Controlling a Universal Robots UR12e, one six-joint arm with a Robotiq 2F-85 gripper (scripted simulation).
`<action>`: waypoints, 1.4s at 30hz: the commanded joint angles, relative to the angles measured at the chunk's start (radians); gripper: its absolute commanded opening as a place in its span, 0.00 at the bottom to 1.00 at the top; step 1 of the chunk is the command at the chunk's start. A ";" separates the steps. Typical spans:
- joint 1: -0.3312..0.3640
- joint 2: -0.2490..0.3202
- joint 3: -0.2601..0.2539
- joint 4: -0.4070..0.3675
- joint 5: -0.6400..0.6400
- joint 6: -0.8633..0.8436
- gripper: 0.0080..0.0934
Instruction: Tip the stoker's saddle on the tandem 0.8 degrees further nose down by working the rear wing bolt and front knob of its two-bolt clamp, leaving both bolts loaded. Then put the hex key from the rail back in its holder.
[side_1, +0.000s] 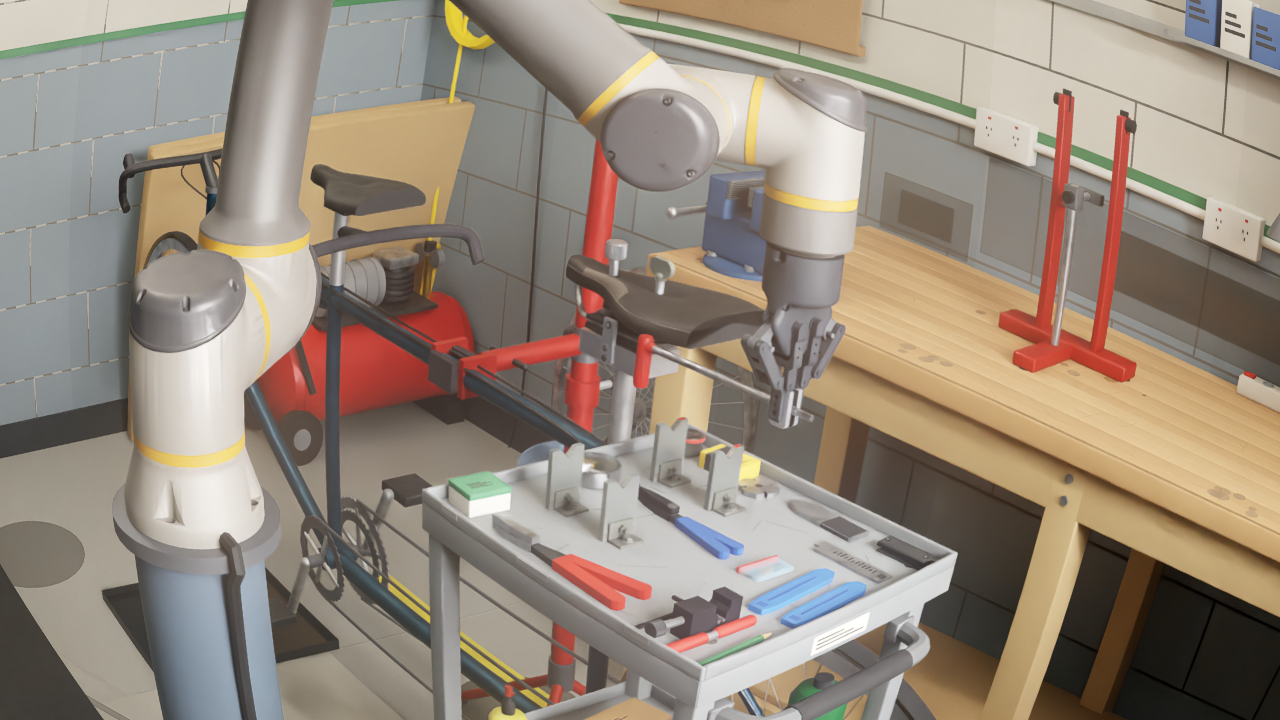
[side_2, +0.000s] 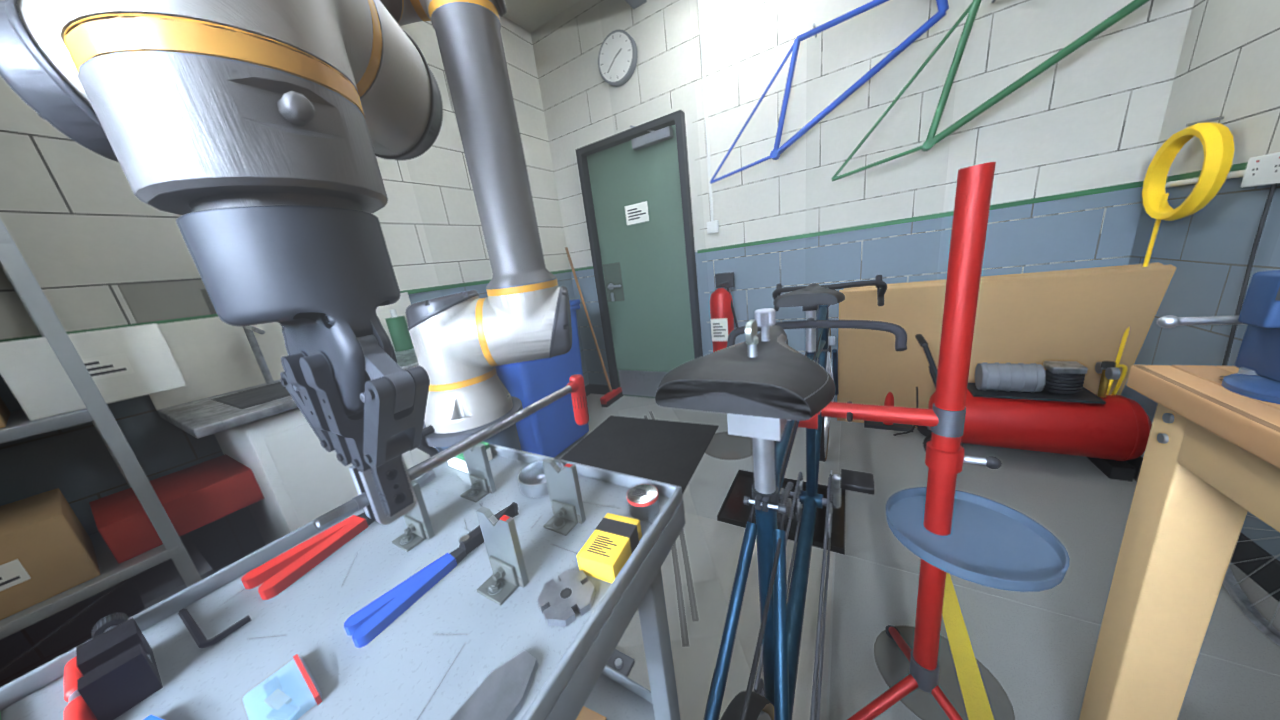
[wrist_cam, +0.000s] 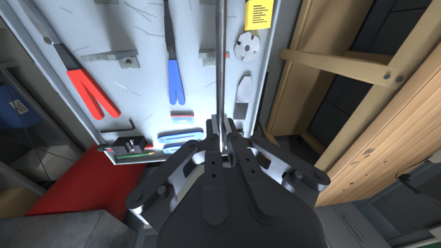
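My gripper (side_1: 788, 407) (side_2: 387, 492) (wrist_cam: 220, 125) hangs above the cart's far edge, closed around one end of the long steel hex key (side_1: 707, 367) (side_2: 488, 428) (wrist_cam: 220, 61), whose red T-handle (side_1: 643, 360) (side_2: 578, 399) points toward the tandem. The stoker's black saddle (side_1: 667, 309) (side_2: 747, 381) sits just behind, with the front knob (side_1: 616, 255) and the wing bolt (side_1: 661, 270) standing up above it. Upright grey holder brackets (side_1: 618, 501) (side_2: 503, 551) stand on the cart below the key. The clamp under the saddle is visible.
The grey tool cart (side_1: 689, 555) carries red-handled pliers (side_1: 591, 573), a blue-handled tool (side_1: 694, 524), tyre levers and a yellow box (side_2: 609, 546). The wooden workbench (side_1: 1029, 376) runs along the right. A red repair stand (side_2: 949, 358) holds the bike.
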 joint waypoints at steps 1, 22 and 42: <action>0.000 0.003 0.002 -0.006 0.000 0.000 0.00; 0.000 0.076 0.046 -0.124 0.000 0.000 0.00; 0.000 0.081 0.049 -0.132 0.000 0.000 0.00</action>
